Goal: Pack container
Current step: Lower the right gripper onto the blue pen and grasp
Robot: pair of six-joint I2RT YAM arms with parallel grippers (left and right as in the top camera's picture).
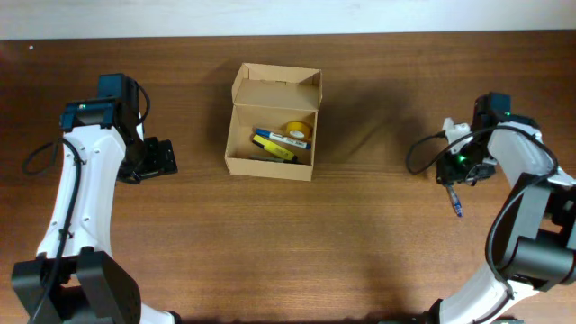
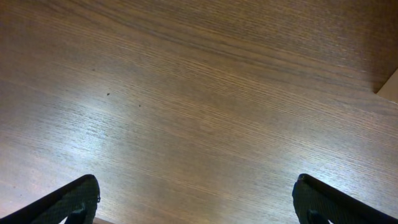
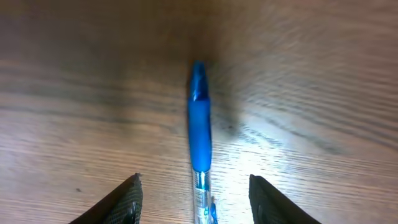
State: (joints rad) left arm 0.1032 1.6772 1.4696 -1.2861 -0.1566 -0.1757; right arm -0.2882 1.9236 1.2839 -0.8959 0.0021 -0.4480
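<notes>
Table (image 1: 297, 243): brown wood-grain surface, smooth, with a soft sheen that reflects light in pale patches. Box (image 1: 268, 167): plain tan cardboard, matt, unprinted. Pen (image 3: 199, 124) at the right: smooth blue plastic with a slight gloss; one end section looks clear. Left gripper (image 2: 196, 202): fingers (image 2: 71, 202) black, matt, plastic by appearance. Arm shells (image 1: 76, 189): white, smooth, lightly glossy

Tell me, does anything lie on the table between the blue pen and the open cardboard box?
Nothing visible does. Only bare table separates the blue pen from the container, whose lid is open.
</notes>
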